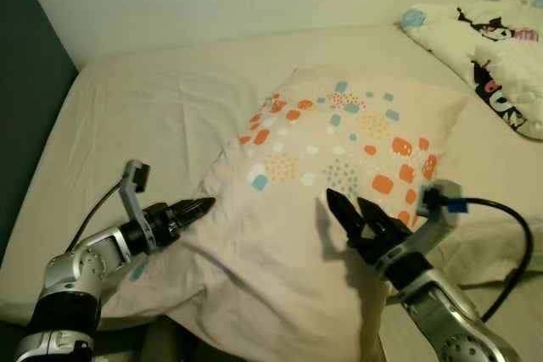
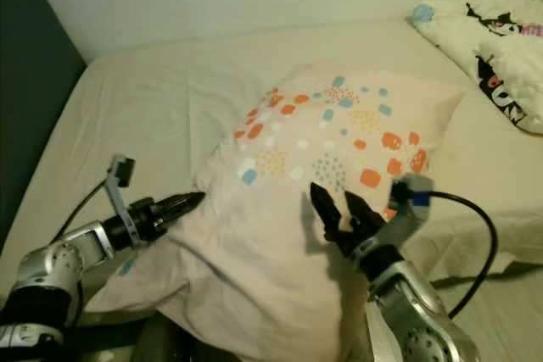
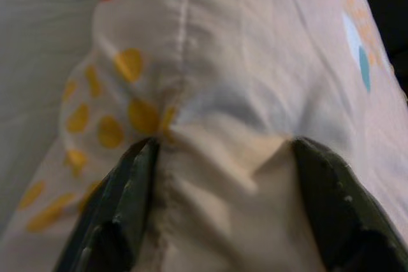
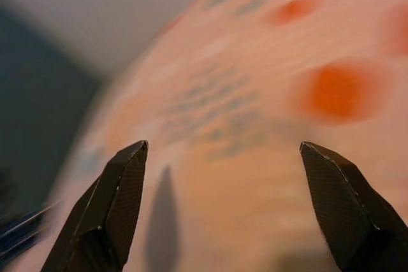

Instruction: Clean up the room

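My right gripper [image 1: 349, 205] hovers spread wide over the pillow's near half. My left gripper [image 1: 202, 206] pinches a fold at the pillow's [image 1: 339, 158] left edge. The pillow lies mid-bed [image 1: 153, 116], bare sheet left and beyond; a blanket [image 1: 496, 48] sits far right.

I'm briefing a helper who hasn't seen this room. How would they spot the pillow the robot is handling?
On the cream-sheeted bed, look mid-mattress for the pale pink pillow between the left gripper and the right gripper. Unlike the white black-printed blanket at the far corner, it carries orange, blue and yellow spots.
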Robot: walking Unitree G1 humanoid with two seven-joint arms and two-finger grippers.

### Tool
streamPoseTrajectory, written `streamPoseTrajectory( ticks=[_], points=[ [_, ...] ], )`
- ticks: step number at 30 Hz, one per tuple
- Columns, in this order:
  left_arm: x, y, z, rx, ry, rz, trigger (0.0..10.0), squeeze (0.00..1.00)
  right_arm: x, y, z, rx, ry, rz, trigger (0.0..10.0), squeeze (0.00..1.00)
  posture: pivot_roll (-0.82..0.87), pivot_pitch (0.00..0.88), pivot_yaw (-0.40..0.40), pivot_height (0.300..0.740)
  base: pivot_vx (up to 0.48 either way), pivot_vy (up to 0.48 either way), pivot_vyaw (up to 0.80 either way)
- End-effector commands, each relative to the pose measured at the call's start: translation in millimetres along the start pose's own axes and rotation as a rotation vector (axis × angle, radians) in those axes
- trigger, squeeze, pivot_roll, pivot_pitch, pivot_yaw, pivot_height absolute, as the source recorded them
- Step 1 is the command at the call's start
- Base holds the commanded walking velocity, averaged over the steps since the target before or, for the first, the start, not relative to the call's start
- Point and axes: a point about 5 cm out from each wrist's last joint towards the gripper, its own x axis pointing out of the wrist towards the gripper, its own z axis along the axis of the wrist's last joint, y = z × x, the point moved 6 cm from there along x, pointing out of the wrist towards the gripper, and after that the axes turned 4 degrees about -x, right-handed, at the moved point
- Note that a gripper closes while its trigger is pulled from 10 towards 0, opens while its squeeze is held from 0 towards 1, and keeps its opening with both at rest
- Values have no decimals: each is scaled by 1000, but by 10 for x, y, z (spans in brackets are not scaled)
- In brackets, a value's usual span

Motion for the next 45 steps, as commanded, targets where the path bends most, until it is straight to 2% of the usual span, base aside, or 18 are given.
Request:
streamPoseTrajectory(
  ticks=[1,2,4,6,11,12,13,14,15,17,18,19,21,26,29,36,37,45],
  points=[
    [0,33,-131,-16,39,4,10000,1000,-47,-289,58,-37,-44,-159,10000,1000,-110,216,36,532,0,0,0],
    [0,33,-131,-16,39,4,10000,1000,-47,-289,58,-37,-44,-159,10000,1000,-110,216,36,532,0,0,0],
    [13,37,-108,-21,33,-5,10000,1000,-151,-534,78,-33,-72,-289,10000,1000,-108,219,31,532,0,0,0],
    [14,54,-87,-32,29,-13,10000,1000,-259,-651,24,-43,-65,-340,10000,1000,-108,219,30,532,0,0,0],
    [8,56,-64,-62,20,-33,10000,1000,-329,-645,-111,-2,-24,-312,10000,1000,-106,219,29,532,0,0,0],
    [15,35,-73,-86,24,-57,10000,992,-341,-593,-227,59,12,-270,10000,655,-108,221,28,532,0,0,0],
    [20,21,-83,-96,29,-71,10000,992,-342,-571,-283,82,25,-254,10000,655,-108,221,28,532,0,0,0],
    [26,5,-103,-105,36,-81,10000,663,-340,-552,-338,105,38,-241,10000,278,-108,221,28,532,0,0,0],
    [35,-12,-133,-110,47,-91,10000,482,-339,-543,-384,118,48,-233,10000,0,-107,221,29,532,0,0,0],
    [40,-21,-152,-111,54,-96,10000,482,-338,-542,-405,123,50,-233,10000,0,-107,221,29,532,0,0,0],
    [66,-71,-222,-135,70,-122,3059,0,-325,-516,-514,104,82,-211,10000,0,-107,222,31,532,0,0,0],
    [66,-71,-222,-135,70,-122,3059,0,-325,-516,-514,104,82,-211,10000,0,-107,222,31,532,0,0,0],
    [84,-123,-235,-189,62,-158,0,0,-310,-463,-609,91,107,-178,10000,0,-108,221,33,532,0,0,0],
    [74,-174,-233,-224,64,-197,0,0,-283,-410,-704,100,130,-149,10000,0,-101,221,34,532,0,0,0],
    [61,-228,-299,-199,97,-224,0,0,-245,-297,-810,117,164,-87,10000,0,-94,219,35,532,0,0,0],
    [99,-389,-379,-175,110,-283,0,0,-198,-268,-908,123,183,-80,10000,0,-91,215,40,532,0,0,0],
    [115,-453,-424,-148,122,-296,10000,0,-201,-273,-897,124,173,-87,10000,0,-88,213,40,532,0,0,0],
    [195,-570,-554,-149,158,-326,10000,0,-259,-304,-900,118,154,-116,10000,0,-85,208,40,532,0,0,0]
  ],
)
